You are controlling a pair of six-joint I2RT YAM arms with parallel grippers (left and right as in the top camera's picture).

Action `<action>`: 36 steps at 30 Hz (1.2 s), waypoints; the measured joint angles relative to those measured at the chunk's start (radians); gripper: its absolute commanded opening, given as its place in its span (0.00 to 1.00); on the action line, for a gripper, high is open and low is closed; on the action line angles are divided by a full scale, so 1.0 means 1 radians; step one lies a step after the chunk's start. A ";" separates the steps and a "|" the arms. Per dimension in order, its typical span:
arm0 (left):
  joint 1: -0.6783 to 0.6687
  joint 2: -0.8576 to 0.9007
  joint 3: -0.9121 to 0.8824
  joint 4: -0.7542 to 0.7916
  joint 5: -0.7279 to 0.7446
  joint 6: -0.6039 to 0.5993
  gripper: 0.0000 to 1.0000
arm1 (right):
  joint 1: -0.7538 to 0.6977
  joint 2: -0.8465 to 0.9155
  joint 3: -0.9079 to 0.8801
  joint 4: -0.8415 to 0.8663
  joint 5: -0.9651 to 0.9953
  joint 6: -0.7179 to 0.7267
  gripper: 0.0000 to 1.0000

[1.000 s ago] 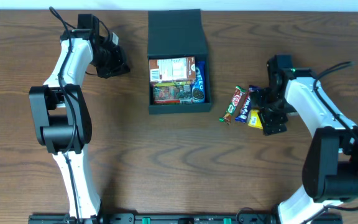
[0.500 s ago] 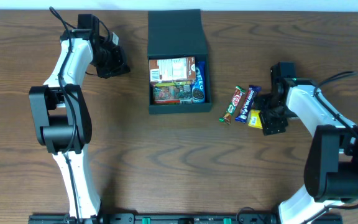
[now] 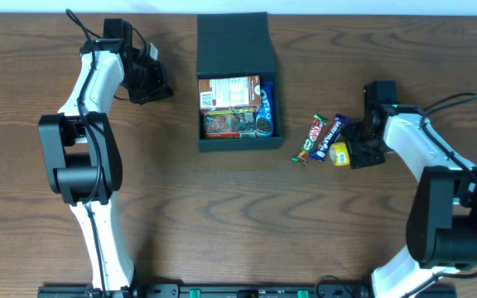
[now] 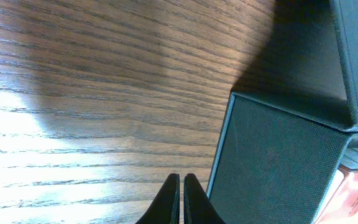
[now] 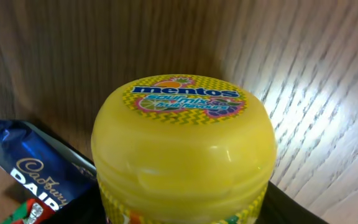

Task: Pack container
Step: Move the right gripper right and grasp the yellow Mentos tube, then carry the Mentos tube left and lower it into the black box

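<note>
The container (image 3: 233, 45) is a dark box with its flap lid folded back at the table's far middle; snack packets (image 3: 230, 103) and a blue Oreo pack (image 3: 265, 106) lie inside. A yellow Mentos tub (image 3: 339, 154) lies on the table to its right and fills the right wrist view (image 5: 185, 137). My right gripper (image 3: 353, 156) sits around it, a dark finger pressed to each side (image 5: 182, 202). My left gripper (image 3: 157, 89) is shut and holds nothing, left of the container's outer wall (image 4: 278, 155), just above the wood (image 4: 181, 180).
A blue Cadbury bar (image 3: 330, 138) and a red KitKat bar (image 3: 311, 138) lie side by side just left of the tub. The Cadbury wrapper (image 5: 30, 174) touches the tub's left side. The table's back edge runs right behind the lid.
My right gripper has slid slightly right and down over the Mentos tub, and its jaws have narrowed onto it. The left arm has not moved.
</note>
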 measured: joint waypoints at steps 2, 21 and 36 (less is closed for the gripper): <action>0.000 0.000 0.000 -0.001 0.000 0.000 0.06 | -0.014 0.000 0.008 -0.005 -0.005 -0.034 0.40; 0.000 0.000 0.000 -0.007 -0.003 0.000 0.06 | 0.066 -0.053 0.477 0.005 -0.205 -0.442 0.26; 0.019 -0.002 0.000 -0.008 -0.014 0.000 0.06 | 0.510 -0.052 0.476 0.040 -0.018 0.006 0.02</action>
